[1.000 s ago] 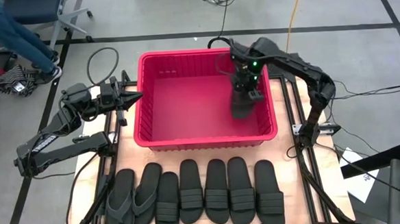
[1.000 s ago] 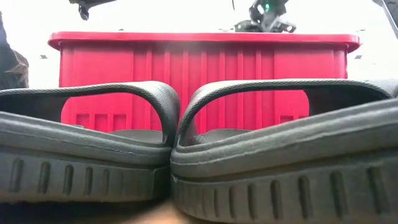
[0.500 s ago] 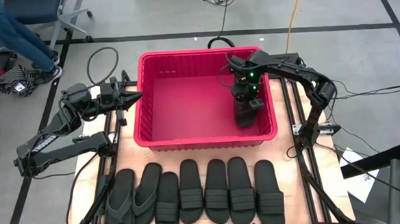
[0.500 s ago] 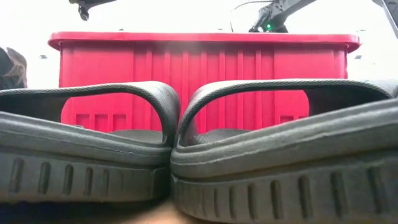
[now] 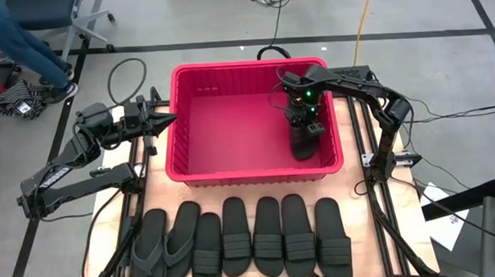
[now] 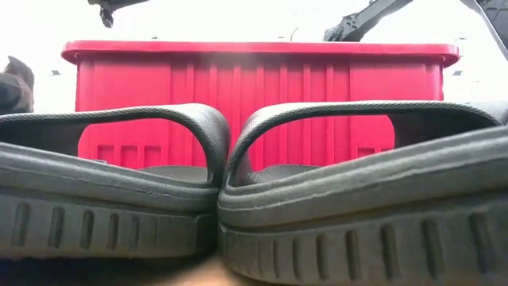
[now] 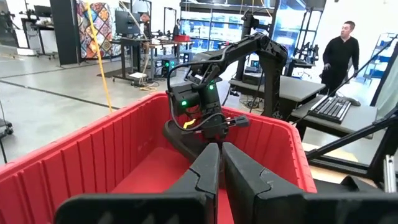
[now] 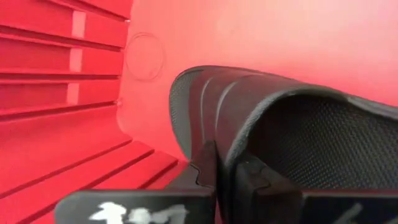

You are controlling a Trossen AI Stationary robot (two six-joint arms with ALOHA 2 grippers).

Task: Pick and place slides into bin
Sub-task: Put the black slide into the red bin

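Observation:
The red bin (image 5: 177,117) stands at the table's far middle. My right gripper (image 5: 305,129) is down inside its right part, shut on a black slide (image 5: 304,144) with a wide ribbed strap; the slide also shows in the right wrist view (image 8: 249,118) and the left wrist view (image 7: 184,140). My left gripper (image 5: 170,120) is shut and empty, just outside the bin's left rim. Several more slides (image 5: 236,237) lie sole down in a row along the table's near edge. My right gripper pinches the edge of the slide's strap (image 8: 231,152) between its two fingers, which come from above and point down into the bin. The slide hangs tilted below the fingers, its toe end (image 8: 186,106) low by the bin's floor; whether it touches, I cannot tell.
The bin's floor (image 5: 230,131) left of the held slide is bare. In the low view two slides (image 6: 111,183) (image 6: 357,183) fill the foreground before the bin's wall (image 6: 238,79). A person's legs (image 5: 22,40) show beyond the far left corner.
My right gripper has gone down into the bin and a little toward the table's near edge, still shut on the slide. The slide has sunk with it, from rim height to near the bin's floor by the right wall.

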